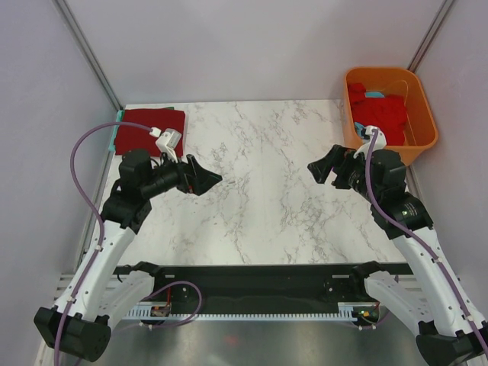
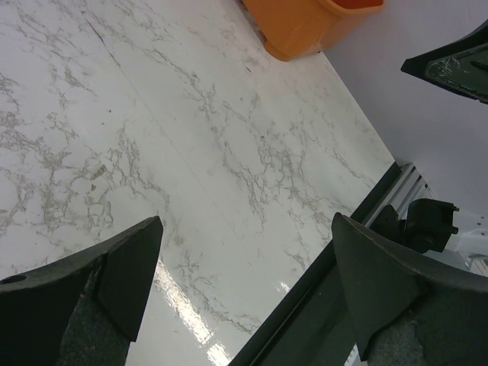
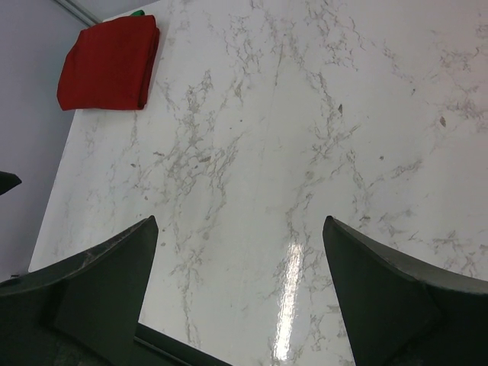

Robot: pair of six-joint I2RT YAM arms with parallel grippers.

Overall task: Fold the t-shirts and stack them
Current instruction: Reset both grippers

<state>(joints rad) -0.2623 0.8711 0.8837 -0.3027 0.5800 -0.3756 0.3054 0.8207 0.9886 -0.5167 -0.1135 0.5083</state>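
Observation:
A folded dark red t-shirt [image 1: 150,129] lies at the table's far left corner, with a green edge [image 1: 122,117] peeking out beneath it; the right wrist view shows it too [image 3: 108,64]. Loose bright red t-shirts [image 1: 379,111] and a scrap of light blue cloth [image 1: 374,95] sit in the orange tub [image 1: 425,137]. My left gripper [image 1: 204,177] hovers right of the folded stack, open and empty. My right gripper [image 1: 324,169] hangs in front of the tub, open and empty. Both wrist views show wide jaws over bare marble [image 2: 246,229] [image 3: 240,229].
The orange tub [image 2: 305,30] stands at the far right corner. Grey walls close in the table on the left, back and right. A black rail [image 1: 252,278] with the arm bases runs along the near edge.

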